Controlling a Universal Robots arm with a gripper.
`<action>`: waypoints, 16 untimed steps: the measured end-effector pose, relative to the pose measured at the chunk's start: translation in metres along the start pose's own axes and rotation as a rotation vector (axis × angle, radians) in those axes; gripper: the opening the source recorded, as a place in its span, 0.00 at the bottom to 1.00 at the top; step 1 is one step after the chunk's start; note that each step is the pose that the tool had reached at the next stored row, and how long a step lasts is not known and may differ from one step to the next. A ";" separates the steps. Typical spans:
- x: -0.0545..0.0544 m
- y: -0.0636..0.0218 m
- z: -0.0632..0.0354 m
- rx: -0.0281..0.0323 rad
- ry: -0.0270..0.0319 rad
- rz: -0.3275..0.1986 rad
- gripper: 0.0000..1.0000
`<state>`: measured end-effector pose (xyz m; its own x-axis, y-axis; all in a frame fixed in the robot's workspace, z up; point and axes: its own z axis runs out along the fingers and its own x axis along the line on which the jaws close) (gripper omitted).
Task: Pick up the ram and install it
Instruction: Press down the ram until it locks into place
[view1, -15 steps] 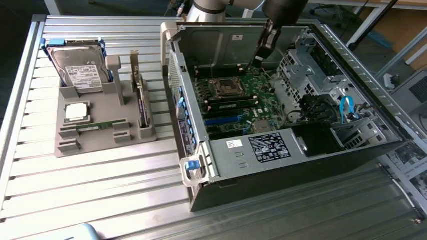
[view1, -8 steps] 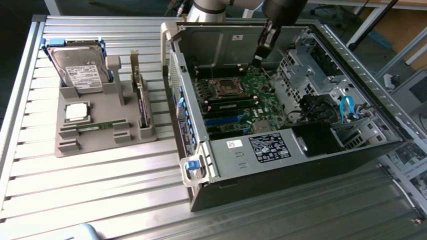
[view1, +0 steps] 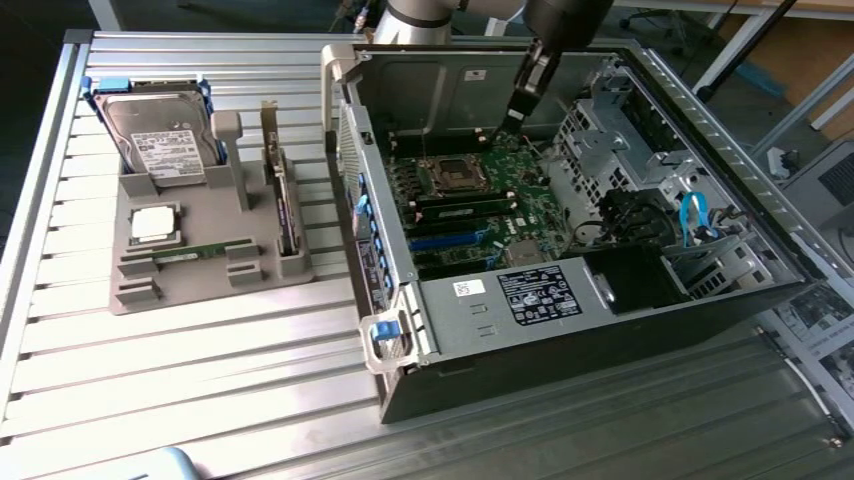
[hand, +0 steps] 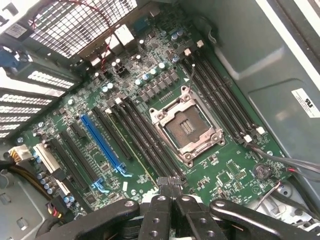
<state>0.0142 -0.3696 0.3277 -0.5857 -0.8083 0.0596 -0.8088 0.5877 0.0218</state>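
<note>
Jaws: black 2-finger gripper (hand: 170, 187) pressed together, holding nothing, tips hovering over the green motherboard (hand: 150, 100) inside the open dark computer case (view1: 694, 300).
Nearest to jaws: square silver CPU socket (hand: 187, 130) and long black memory slots (hand: 145, 135), just beyond the tips.
Ram: thin green circuit-board stick (view1: 191, 250), well apart from the jaws, lying in the grey plastic holder tray (view1: 200, 285) on the ribbed metal surface (view1: 174, 360).
</note>
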 end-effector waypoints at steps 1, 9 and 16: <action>0.000 0.0001 0.0000 -0.0003 -0.0002 0.005 0.11; -0.001 0.0011 0.0000 -0.0026 -0.0010 0.043 0.11; -0.001 0.0017 0.0001 -0.0049 -0.0019 0.083 0.11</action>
<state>0.0132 -0.3680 0.3276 -0.6510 -0.7567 0.0596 -0.7570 0.6530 0.0218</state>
